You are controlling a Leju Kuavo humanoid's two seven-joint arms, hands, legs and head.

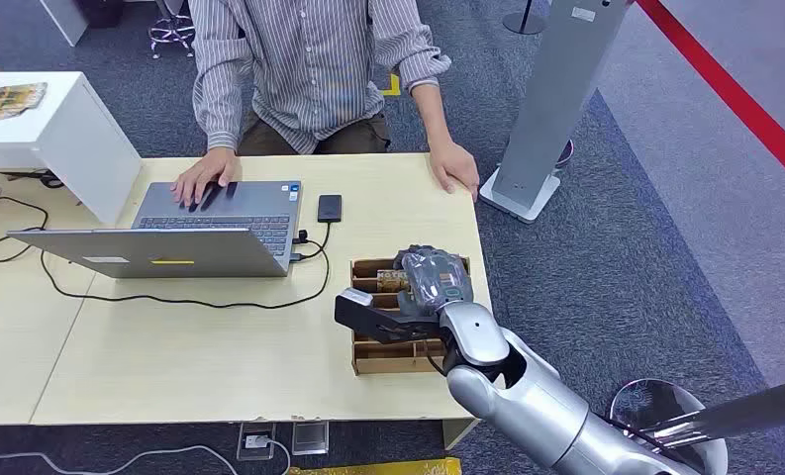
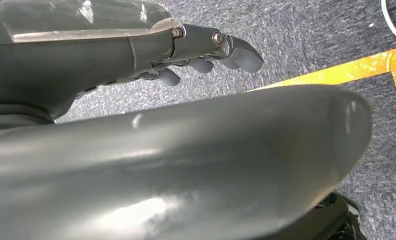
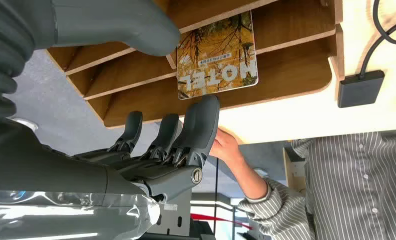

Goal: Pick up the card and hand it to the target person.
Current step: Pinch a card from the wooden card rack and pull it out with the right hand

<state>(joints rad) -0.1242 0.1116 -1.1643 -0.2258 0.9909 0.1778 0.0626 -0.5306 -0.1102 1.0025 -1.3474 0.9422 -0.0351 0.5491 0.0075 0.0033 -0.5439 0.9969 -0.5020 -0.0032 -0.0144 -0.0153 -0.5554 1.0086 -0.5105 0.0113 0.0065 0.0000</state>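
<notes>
Now, from my head view, my right hand (image 1: 408,302) hangs over the slotted wooden rack (image 1: 368,358) on the desk (image 1: 170,366), with one person (image 1: 314,69) seated beyond my fingertips at one laptop (image 1: 215,223). At my right wrist, thumb and fingers (image 3: 198,125) are spread on either side of the single card (image 3: 218,55), which stands in a slot, presumably so it can be pinched; nothing is gripped yet. My left hand (image 2: 200,52) hangs over carpet, fingers loosely curled, holding nothing.
</notes>
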